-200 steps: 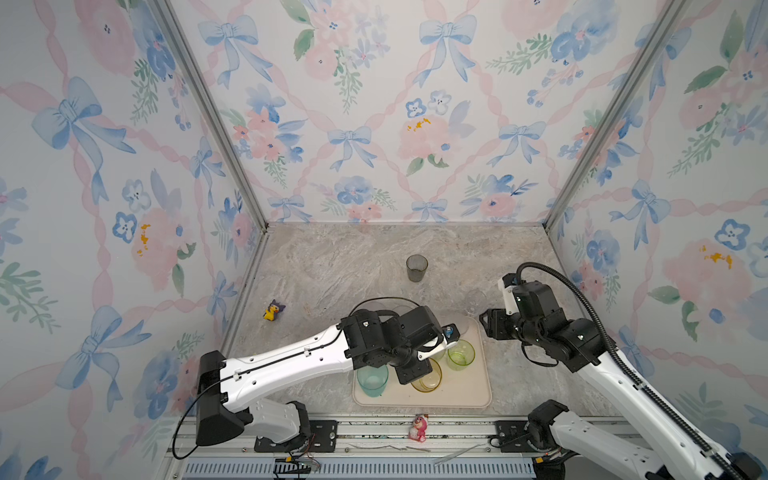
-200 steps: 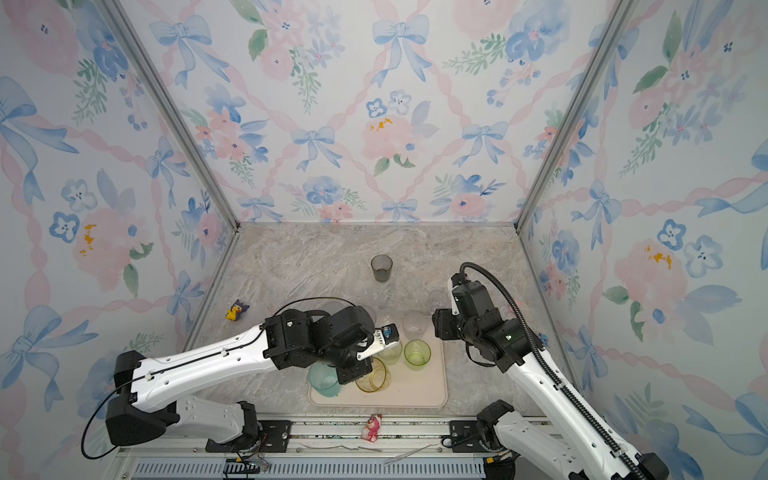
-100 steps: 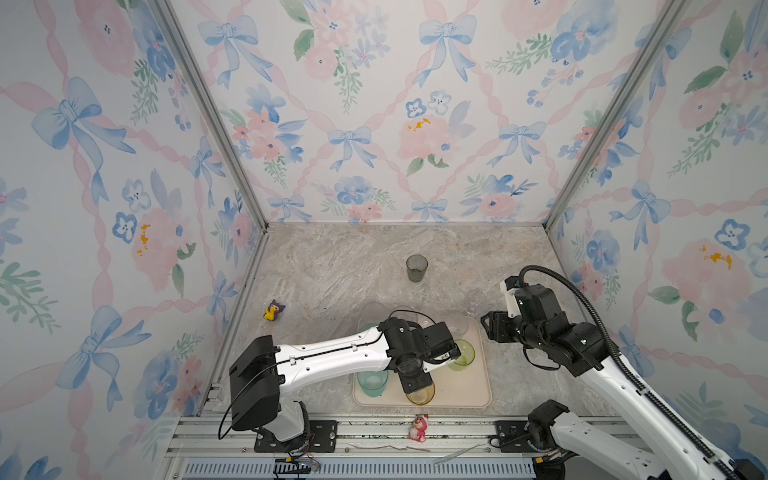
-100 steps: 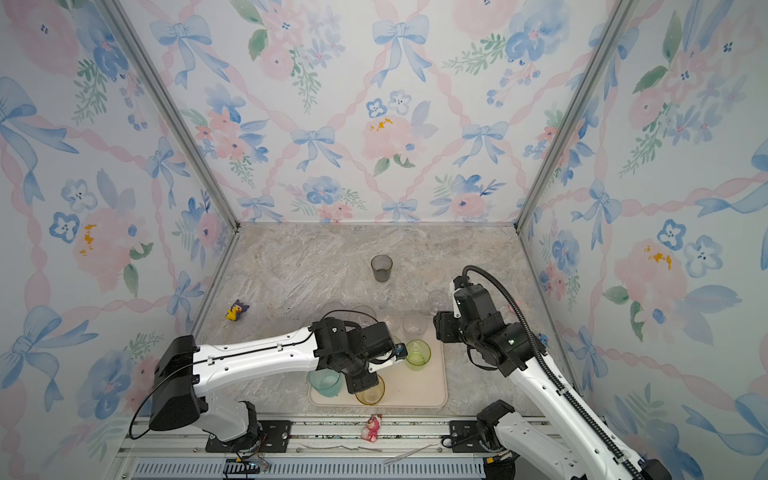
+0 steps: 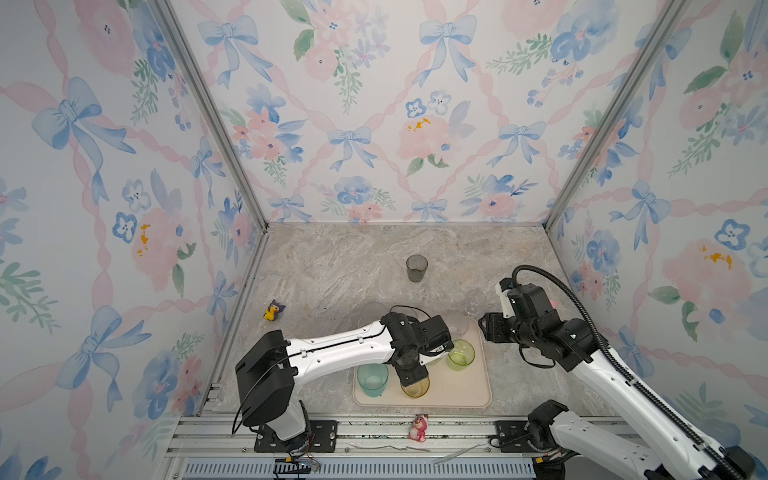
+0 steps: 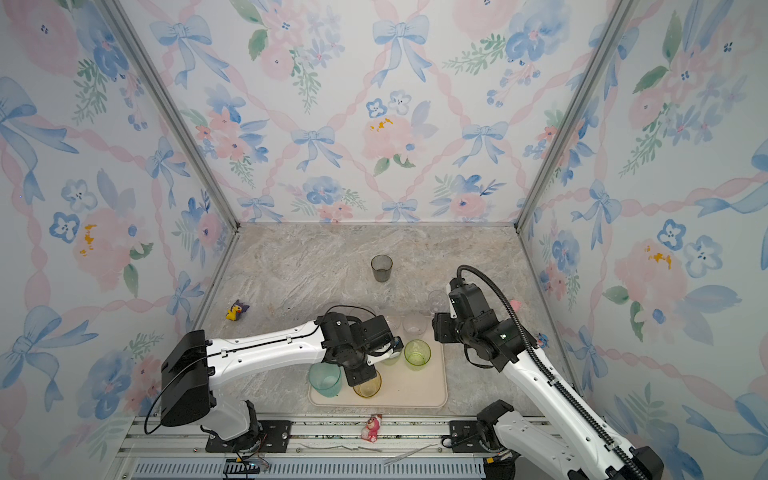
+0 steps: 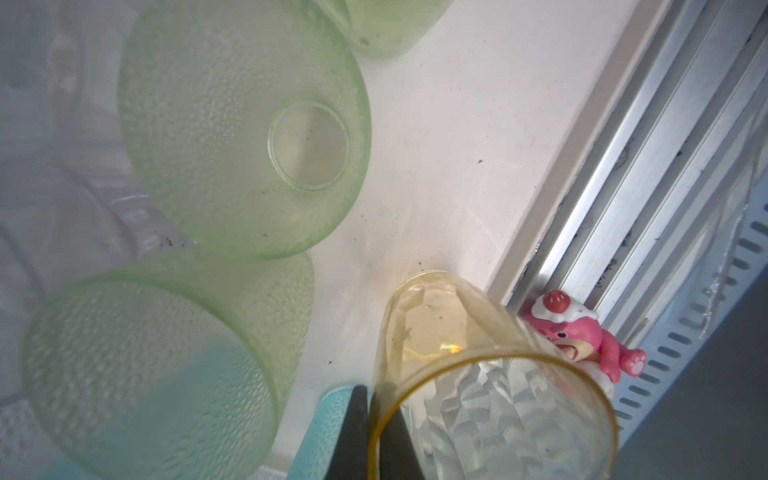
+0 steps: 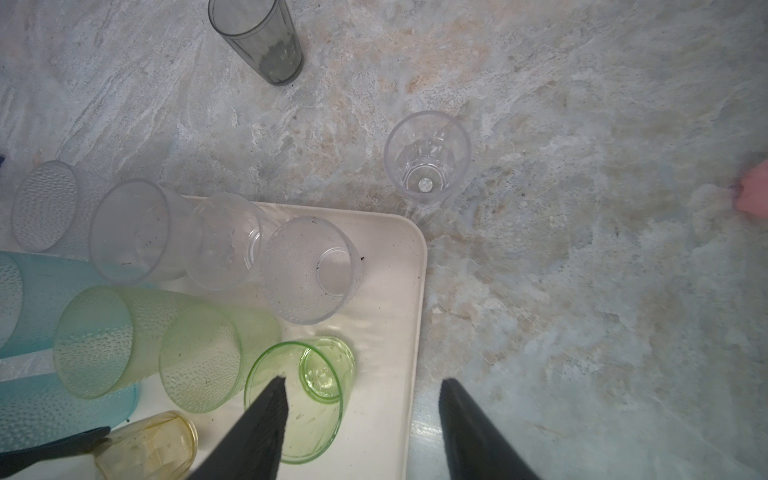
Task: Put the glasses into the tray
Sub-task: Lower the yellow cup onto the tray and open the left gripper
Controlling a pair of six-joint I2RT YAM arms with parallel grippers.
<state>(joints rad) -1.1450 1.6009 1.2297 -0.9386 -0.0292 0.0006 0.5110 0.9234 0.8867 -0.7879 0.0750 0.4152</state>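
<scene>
Yellow glass [image 7: 478, 374], rim pinched in the left gripper's [image 7: 374, 403] shut jaws! Right gripper [image 8: 363, 379] gapes empty, tray [image 8: 417, 291] edge between jaws.

Smoky grey glass [image 6: 381, 269] (upright) beyond tray [image 6: 415, 390]

Three walls close in the workspace: a back wall [image 5: 374, 124], a left wall [image 5: 83, 208] and a right wall [image 5: 685, 199], all papered in a pale watercolour print of blue bows, crossing pink ribbons and pink and blue flowers with green leaves; they meet at two bare aluminium corner posts [image 5: 216, 120]. The counter [image 5: 345, 266] is a grey-beige marbled slab running from wall to wall, and along its front edge lie aluminium rails [image 5: 365, 434] with a slotted grey strip [image 5: 374, 469] in front of them. The light is soft and even, with only faint shadows on the counter.
</scene>
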